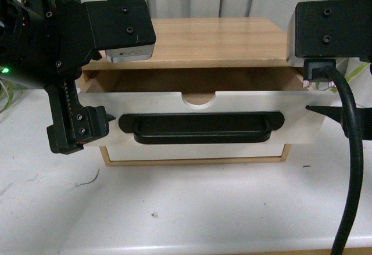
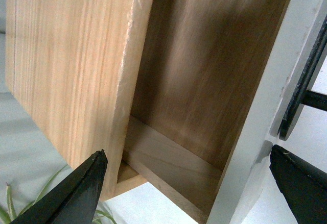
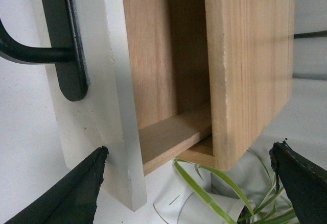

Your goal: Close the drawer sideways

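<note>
The drawer (image 1: 200,107) stands pulled out of the wooden cabinet (image 1: 215,40), its white front carrying a long black bar handle (image 1: 200,128) and a half-round notch (image 1: 199,98). My left gripper (image 1: 81,118) is open at the drawer's left end. In the left wrist view the gripper (image 2: 189,183) spans the white front (image 2: 260,117) and the cabinet side (image 2: 71,55). My right gripper (image 1: 331,112) is open at the drawer's right end. In the right wrist view the gripper (image 3: 190,180) spans the white front (image 3: 110,106) and the cabinet side (image 3: 250,55). Neither holds anything.
A plain white drawer front (image 1: 192,151) without a handle sits shut below. The cabinet stands on a white table (image 1: 203,208). Green plant leaves (image 3: 214,188) lie beside the cabinet's right side, others at the left (image 1: 9,92). A thick black cable (image 1: 351,168) hangs at the right.
</note>
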### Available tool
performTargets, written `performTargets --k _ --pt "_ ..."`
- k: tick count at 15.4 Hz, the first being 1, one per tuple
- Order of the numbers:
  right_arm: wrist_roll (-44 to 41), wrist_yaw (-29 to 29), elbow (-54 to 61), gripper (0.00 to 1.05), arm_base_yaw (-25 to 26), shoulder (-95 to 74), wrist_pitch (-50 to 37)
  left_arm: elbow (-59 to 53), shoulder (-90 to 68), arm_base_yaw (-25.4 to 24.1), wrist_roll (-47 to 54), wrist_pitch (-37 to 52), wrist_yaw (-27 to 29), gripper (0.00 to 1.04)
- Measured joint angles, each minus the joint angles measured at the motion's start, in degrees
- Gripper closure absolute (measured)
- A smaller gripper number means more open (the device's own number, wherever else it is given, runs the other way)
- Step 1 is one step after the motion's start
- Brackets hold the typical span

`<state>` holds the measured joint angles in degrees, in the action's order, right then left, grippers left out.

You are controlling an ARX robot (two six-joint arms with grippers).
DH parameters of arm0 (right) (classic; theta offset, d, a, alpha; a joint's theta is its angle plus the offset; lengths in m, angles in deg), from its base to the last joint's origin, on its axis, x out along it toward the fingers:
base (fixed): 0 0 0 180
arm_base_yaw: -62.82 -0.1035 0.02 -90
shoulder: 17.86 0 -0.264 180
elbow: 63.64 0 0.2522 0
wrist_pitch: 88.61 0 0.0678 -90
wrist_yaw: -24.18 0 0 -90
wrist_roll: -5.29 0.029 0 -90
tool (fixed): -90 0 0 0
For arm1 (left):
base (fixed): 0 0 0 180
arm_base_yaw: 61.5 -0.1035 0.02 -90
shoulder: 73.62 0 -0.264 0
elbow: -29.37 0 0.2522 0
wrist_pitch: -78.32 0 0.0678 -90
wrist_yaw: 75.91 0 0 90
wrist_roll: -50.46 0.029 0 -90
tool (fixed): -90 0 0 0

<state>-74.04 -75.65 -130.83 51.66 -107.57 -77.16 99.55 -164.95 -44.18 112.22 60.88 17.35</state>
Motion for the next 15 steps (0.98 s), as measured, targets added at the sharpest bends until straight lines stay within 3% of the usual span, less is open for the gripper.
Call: performTargets --k 10,15 --pt "0.68 1.86 -6.64 0.06 1.44 -7.61 -4.63 3.06 -6.58 0.76 -3.54 9.97 5.38 0.07" --pt "2.73 4.42 -7.58 0.06 2.60 -10.47 -12.28 4.66 -9.46 1.73 -6.10 15.78 8.24 0.07"
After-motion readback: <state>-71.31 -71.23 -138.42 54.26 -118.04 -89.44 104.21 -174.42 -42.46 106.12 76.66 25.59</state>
